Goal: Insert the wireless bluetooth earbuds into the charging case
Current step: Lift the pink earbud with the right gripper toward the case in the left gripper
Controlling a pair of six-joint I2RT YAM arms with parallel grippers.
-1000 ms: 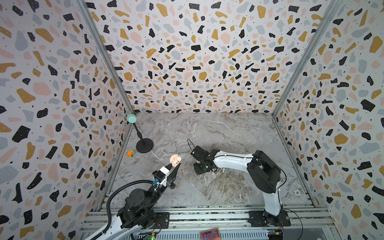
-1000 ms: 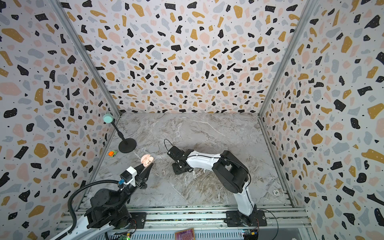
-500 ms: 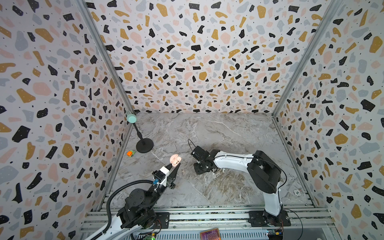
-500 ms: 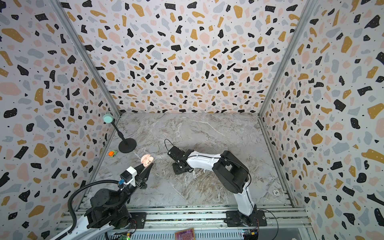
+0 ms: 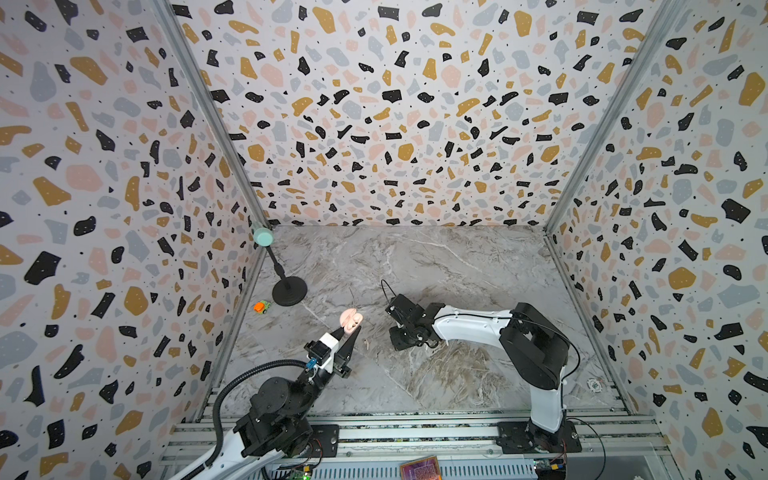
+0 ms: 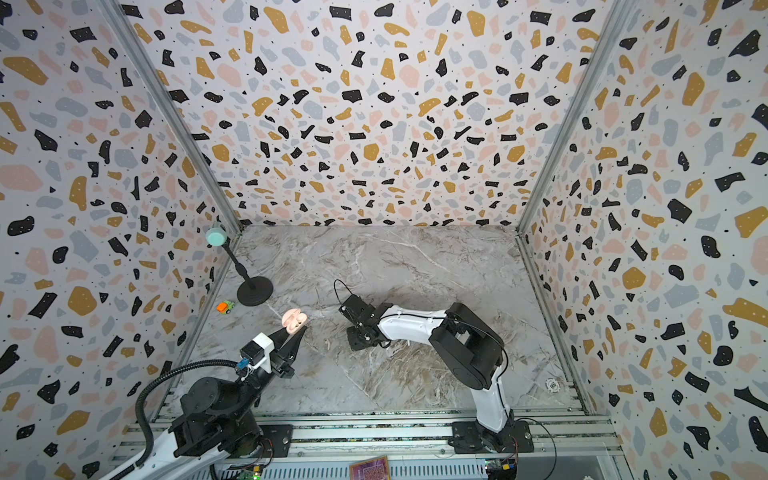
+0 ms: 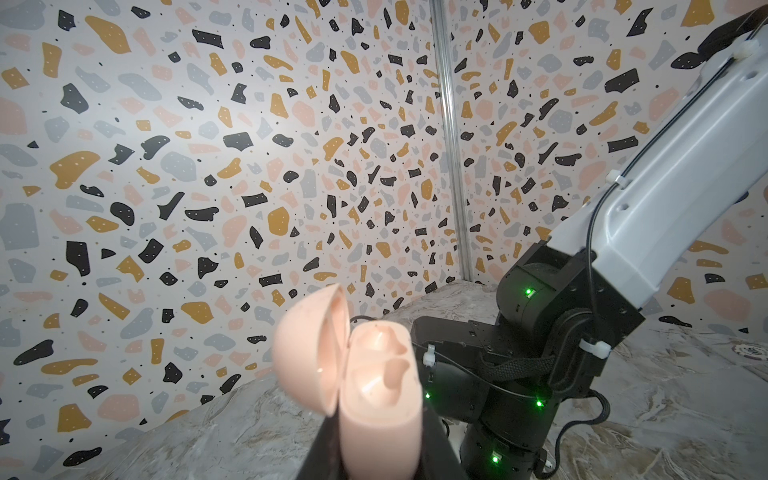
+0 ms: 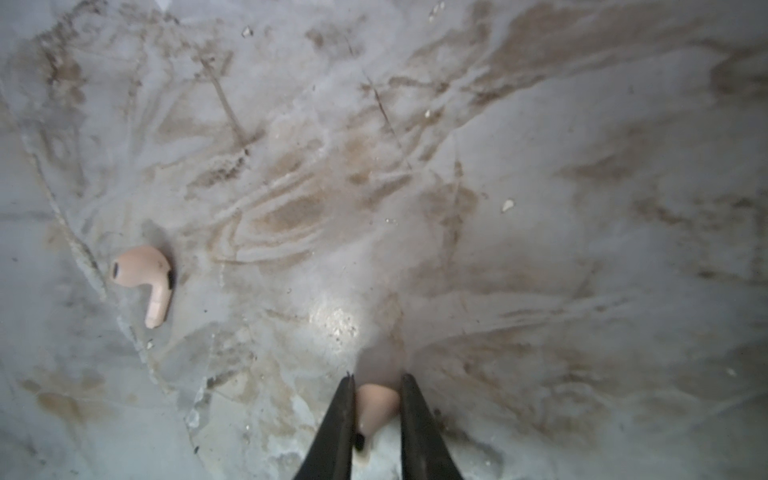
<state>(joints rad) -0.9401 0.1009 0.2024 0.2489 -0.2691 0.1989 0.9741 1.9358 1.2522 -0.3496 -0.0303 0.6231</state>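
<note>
Above the marble worktop (image 5: 457, 270), the left pincer (image 5: 350, 330) clamps the open pink charging case (image 7: 374, 395), raised left of centre. The right pincer (image 8: 378, 386) is closed on an earbud (image 8: 376, 405) at the worktop; a second earbud (image 8: 145, 274) lies loose between the pincers.

- Terrazzo-patterned walls (image 5: 395, 124) rise behind and beside the black stand (image 5: 289, 291).
- Grey marble floor (image 5: 457, 270) lies under the stand.
- A metal corner post (image 5: 218, 124) stands just behind it.

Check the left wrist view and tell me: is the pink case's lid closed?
No. The charging case has its lid swung open, baring both wells inside.
</note>
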